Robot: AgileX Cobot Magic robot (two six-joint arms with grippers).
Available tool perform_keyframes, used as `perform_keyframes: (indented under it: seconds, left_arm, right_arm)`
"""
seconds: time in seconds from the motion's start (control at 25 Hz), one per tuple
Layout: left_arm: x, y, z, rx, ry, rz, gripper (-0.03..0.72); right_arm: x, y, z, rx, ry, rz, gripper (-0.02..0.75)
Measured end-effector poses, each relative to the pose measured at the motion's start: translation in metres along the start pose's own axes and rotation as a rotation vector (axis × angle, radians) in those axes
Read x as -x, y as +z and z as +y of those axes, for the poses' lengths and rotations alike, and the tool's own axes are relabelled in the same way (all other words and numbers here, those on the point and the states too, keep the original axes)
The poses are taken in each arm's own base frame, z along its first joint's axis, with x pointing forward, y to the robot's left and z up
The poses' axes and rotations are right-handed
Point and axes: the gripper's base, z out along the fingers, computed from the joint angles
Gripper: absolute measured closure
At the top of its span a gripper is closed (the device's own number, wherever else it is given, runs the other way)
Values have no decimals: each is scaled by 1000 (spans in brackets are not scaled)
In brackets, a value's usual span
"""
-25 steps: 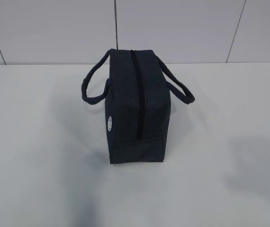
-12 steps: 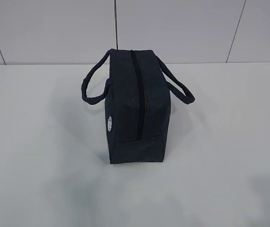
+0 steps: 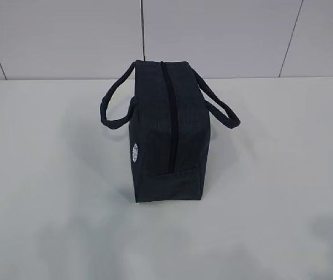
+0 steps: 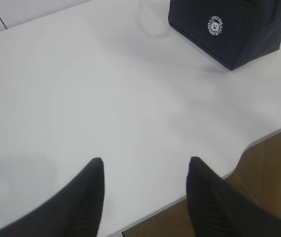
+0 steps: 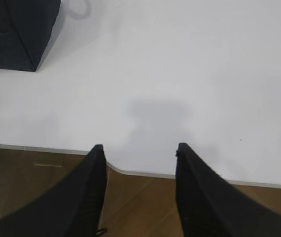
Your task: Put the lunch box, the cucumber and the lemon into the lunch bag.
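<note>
A: What is changing since the earlier frame?

B: Only shadows. The grey patch that was lying on the worktop [image 3: 38, 175] at about four o'clock from the lunch bag [image 3: 169, 134] is sliding down toward the near edge and fading. The bag itself is not shifting at all.

A: Where is it sitting?

B: It is standing upright mid-worktop, its zipper [image 3: 167, 116] running closed along the top, one loop handle [image 3: 115, 96] drooping at nine o'clock and the other at three. The round white logo [image 4: 215, 25] is facing the left arm's side.

A: And the arms?

B: Both are hanging back near the front edge. The left tool [image 4: 145, 165] is standing roughly half open and gripping nothing, with the bag at its one o'clock. The right tool [image 5: 139, 150] is likewise standing about half open and empty, with the bag's corner at its eleven o'clock.

A: How is the task going?

B: I am seeing no lunch box, cucumber or lemon anywhere on the worktop. With the zipper shut, I am judging they are probably packed already, though the inside is hidden.
</note>
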Motion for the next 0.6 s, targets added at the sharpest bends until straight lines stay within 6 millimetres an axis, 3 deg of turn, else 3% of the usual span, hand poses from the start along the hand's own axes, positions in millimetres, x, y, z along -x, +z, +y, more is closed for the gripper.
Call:
perform_keyframes:
  seconds: [0.6]
  left_arm:
    - [1, 0, 0, 2, 1, -7, 337]
  right_arm:
    - [0, 4, -1, -4, 1, -20, 383]
